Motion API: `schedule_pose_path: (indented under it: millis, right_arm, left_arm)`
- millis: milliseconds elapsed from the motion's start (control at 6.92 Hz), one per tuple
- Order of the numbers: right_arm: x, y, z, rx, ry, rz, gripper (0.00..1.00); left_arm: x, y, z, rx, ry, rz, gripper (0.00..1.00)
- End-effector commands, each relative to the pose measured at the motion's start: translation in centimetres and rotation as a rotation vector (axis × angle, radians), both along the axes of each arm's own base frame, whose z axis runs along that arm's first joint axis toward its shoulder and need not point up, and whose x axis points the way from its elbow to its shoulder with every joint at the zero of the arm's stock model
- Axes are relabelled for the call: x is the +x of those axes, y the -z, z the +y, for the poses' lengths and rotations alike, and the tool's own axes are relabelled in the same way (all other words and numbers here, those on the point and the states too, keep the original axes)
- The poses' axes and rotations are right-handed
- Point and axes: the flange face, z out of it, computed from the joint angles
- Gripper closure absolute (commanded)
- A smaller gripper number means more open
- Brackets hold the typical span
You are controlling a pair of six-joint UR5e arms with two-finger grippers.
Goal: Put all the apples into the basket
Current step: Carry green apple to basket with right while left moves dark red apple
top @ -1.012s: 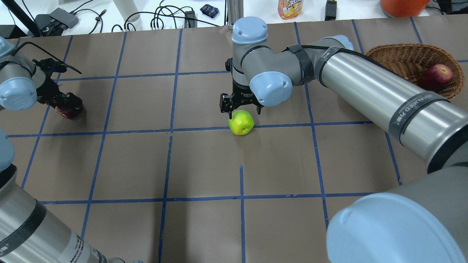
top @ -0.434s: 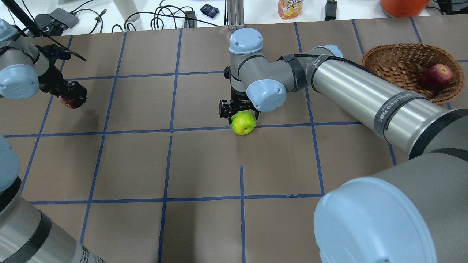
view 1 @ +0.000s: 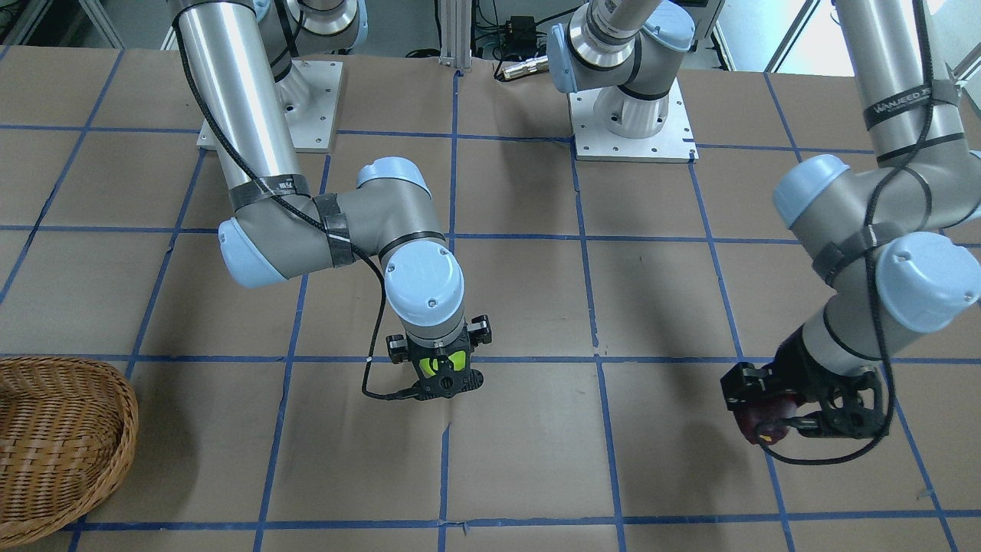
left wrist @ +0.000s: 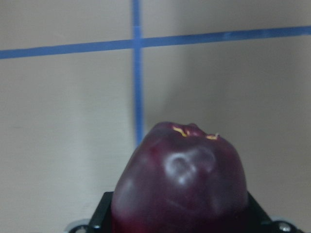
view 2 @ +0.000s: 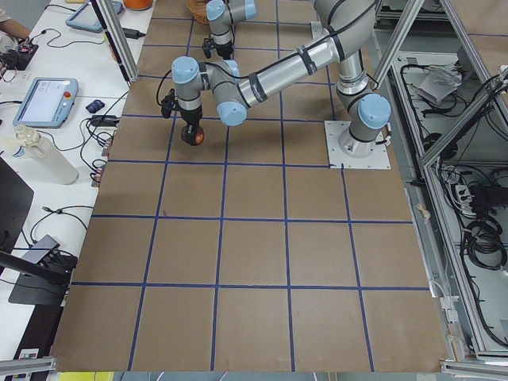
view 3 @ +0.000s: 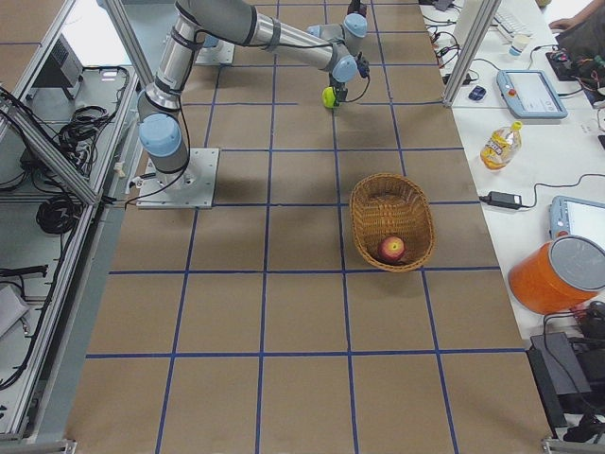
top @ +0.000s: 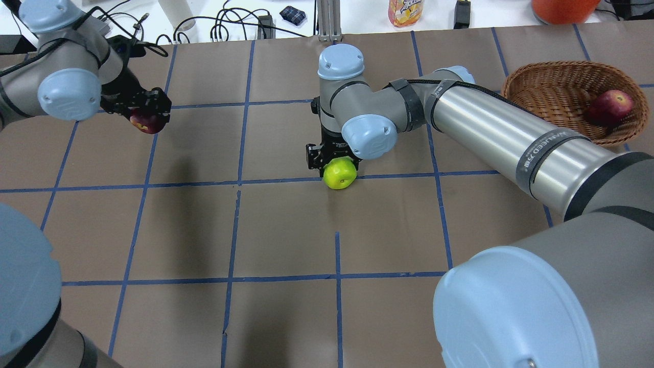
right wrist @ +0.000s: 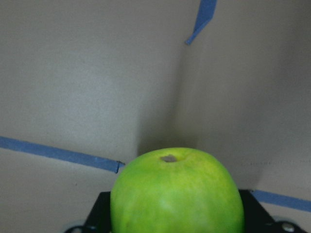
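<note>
My right gripper [top: 337,168] is down over the lime green apple [top: 340,175] near the table's middle, jaws on either side of it and shut on it; the apple fills the right wrist view [right wrist: 177,194]. My left gripper [top: 146,115] is shut on the dark maroon apple [top: 147,122] and holds it above the table at the far left; it shows in the left wrist view [left wrist: 180,184]. The red streaked apple [top: 610,106] lies in the wicker basket [top: 549,87] at the far right.
The table is brown paper with a blue tape grid [top: 337,278]. A bottle [top: 405,11], cables [top: 225,28] and an orange container [top: 562,9] stand beyond the far edge. The right arm's long link [top: 511,138] stretches between the green apple and the basket.
My left gripper rose and carried the maroon apple toward the far side and rightward. My right gripper came down over the green apple, which stayed almost in place.
</note>
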Motion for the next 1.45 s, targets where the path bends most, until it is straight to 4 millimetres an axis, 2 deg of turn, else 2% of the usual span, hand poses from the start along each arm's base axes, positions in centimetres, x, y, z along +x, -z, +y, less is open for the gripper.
schedule_pose_path:
  millis: [0,145,289,434,578,723,867,1012,1156,1301]
  right_arm:
    - [-2.2,-4.4,-1.3,-0.065,0.024,-0.016,1.00]
    - [-6.2,-7.5,-2.6,-0.092,0.085,-0.020,1.00]
    - [-13.0,-11.3,-3.9,-0.097,0.189,-0.018,1.00]
    - [-20.1,-14.9,-5.0,-0.147,0.255,-0.016,1.00]
    - [-27.1,-16.7,-5.8,-0.179,0.270,0.007,1.00]
    - [-34.8,-17.4,-6.8,-0.187,0.256,0.048,1.00]
    - [-40.4,-17.9,-7.6,-0.207,0.168,0.093,1.00]
    - [-44.4,-16.5,-8.6,-0.192,0.132,0.118,1.00]
    - [-48.3,-15.2,-9.2,-0.167,0.136,0.155,1.00]
    - [-51.6,-13.0,-10.4,-0.177,0.106,0.170,1.00]
  left_arm:
    - [-11.0,0.2,0.8,0.002,-0.155,0.029,0.69]
    - [-14.9,0.1,1.3,-0.007,-0.207,0.053,0.69]
    - [-18.4,0.5,1.8,-0.007,-0.326,0.119,0.69]
    - [-23.5,1.9,3.2,0.031,-0.396,0.160,0.69]
    - [-29.8,3.5,5.1,0.000,-0.411,0.184,0.67]
    - [-33.7,5.3,6.6,-0.026,-0.492,0.223,0.63]
    - [-36.8,8.0,8.5,0.009,-0.528,0.206,0.64]
    - [-38.5,9.4,10.1,0.023,-0.504,0.196,0.64]
    - [-38.4,10.1,11.1,0.043,-0.505,0.181,0.64]
    - [-38.2,9.8,12.0,0.054,-0.501,0.174,0.60]
